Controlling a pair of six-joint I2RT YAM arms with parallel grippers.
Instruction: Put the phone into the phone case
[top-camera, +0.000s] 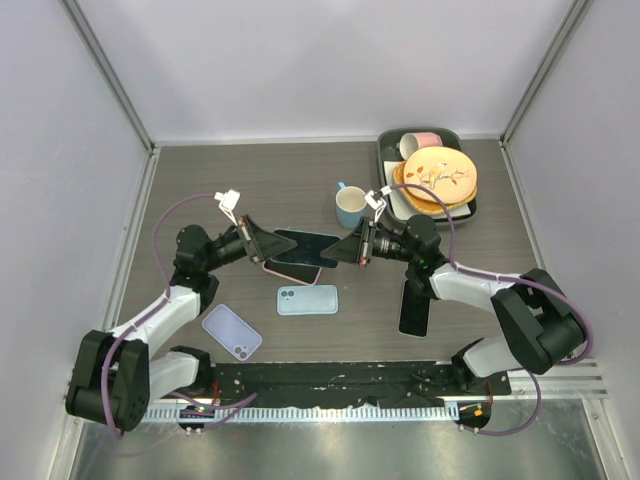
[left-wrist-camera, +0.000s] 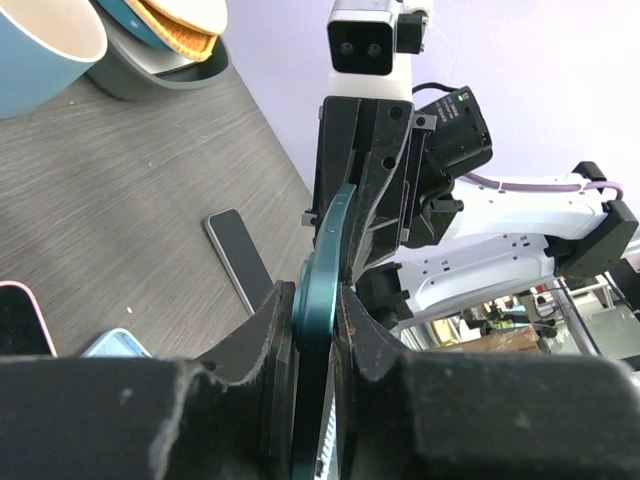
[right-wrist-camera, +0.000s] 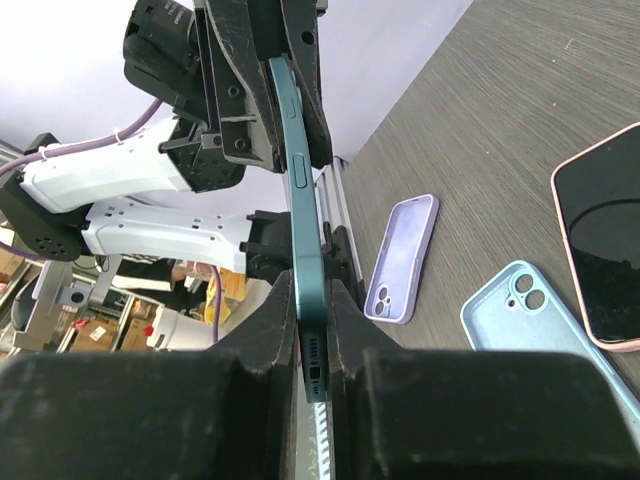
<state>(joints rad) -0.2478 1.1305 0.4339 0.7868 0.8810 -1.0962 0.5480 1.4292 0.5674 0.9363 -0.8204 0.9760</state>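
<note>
1. Far left, the lavender case (top-camera: 231, 332) lies open side up on the table (top-camera: 200, 180), its long axis running diagonally and its camera cutout at the end nearer the arm bases.
2. The left gripper (top-camera: 270, 245) is clamped on the left end of the teal phone (top-camera: 305, 242). The left wrist view shows a finger pressed against each face.
3. The teal phone is held off the table between the two grippers. Its long axis runs left to right and its dark face shows from above. Both wrist views see it edge-on.
4. Under it, a pink-edged phone (top-camera: 292, 268) lies screen up on the table.
5. The light blue case (top-camera: 307, 299) lies just nearer the bases, apart from the pink-edged phone. It is open side up, long axis left to right, camera cutout at the left end.
6. The right gripper (top-camera: 342, 250) is closed on the right end of the teal phone.
7. A blue mug (top-camera: 350, 207) stands just behind the right gripper. A black phone (top-camera: 415, 308) lies beside the right forearm, and a tray (top-camera: 385, 150) of plates sits at the far right corner.
8. Count: three phones, two cases, two mugs.
9. Bare tabletop lies behind the left gripper. Walls close the left, right and far sides.
</note>
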